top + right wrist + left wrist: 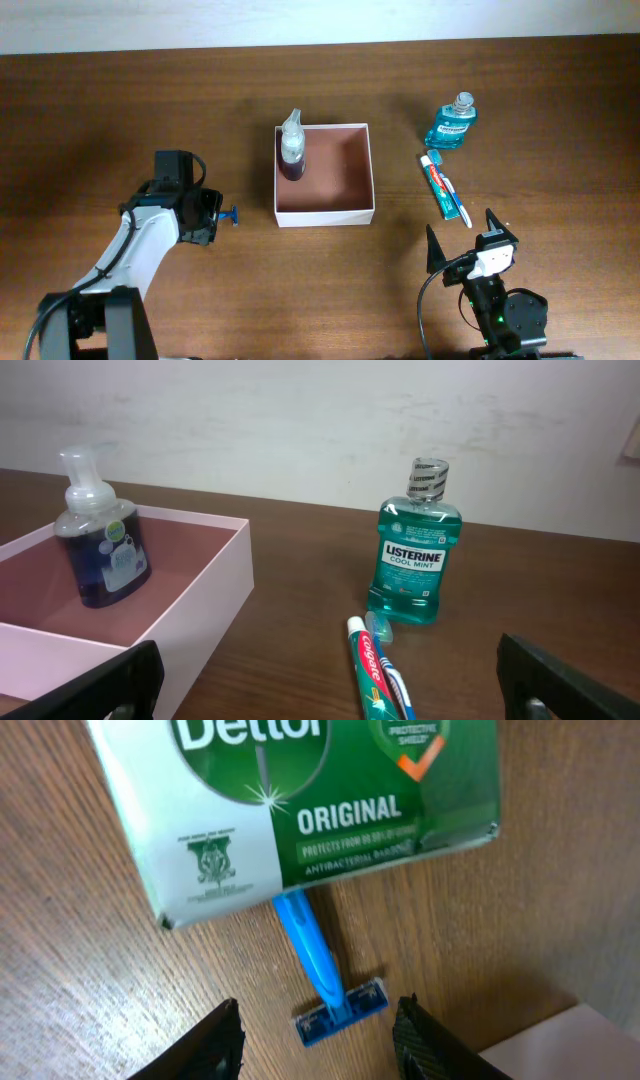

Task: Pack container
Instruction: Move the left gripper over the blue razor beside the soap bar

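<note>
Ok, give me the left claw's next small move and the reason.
Probably lower the left claw straight down onto the blue razor and close. Its jaws stand apart on either side of the razor's head, not yet gripping, and the razor lies on the table outside the container, which holds only a pump bottle.

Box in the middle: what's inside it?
A pump bottle of dark liquid stands in the box's far-left corner; the rest of the reddish floor shows bare. The floor under the bottle is covered.
</note>
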### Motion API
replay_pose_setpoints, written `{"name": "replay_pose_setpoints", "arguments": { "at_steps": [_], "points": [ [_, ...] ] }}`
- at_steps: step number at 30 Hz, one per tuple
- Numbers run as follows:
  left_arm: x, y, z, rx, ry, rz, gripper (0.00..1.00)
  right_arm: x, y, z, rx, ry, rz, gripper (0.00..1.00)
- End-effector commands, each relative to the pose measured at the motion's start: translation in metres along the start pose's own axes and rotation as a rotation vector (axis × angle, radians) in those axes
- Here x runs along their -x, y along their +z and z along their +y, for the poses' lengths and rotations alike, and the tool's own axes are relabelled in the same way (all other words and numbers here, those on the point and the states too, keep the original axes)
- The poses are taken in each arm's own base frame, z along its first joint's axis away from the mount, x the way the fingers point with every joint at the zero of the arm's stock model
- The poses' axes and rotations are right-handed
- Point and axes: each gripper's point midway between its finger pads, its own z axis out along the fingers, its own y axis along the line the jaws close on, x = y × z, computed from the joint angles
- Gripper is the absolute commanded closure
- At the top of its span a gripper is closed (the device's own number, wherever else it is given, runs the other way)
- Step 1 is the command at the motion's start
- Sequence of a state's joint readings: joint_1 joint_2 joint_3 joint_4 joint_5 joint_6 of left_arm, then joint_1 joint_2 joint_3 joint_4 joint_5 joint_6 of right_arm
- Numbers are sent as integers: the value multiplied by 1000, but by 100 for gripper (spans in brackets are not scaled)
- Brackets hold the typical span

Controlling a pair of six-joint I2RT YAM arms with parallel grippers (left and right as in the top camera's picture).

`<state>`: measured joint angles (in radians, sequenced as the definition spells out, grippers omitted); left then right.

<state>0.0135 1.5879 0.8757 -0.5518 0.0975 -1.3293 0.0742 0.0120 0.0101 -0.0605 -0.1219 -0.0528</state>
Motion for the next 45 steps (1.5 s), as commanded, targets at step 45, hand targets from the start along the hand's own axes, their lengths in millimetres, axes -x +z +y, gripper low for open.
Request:
{"name": "replay_pose_setpoints", "arguments": {
  "at_steps": [45],
  "points": [
    [-13,30,27,117,68,97,84,-2,0,-1,-2,1,4,1]
  ]
}}
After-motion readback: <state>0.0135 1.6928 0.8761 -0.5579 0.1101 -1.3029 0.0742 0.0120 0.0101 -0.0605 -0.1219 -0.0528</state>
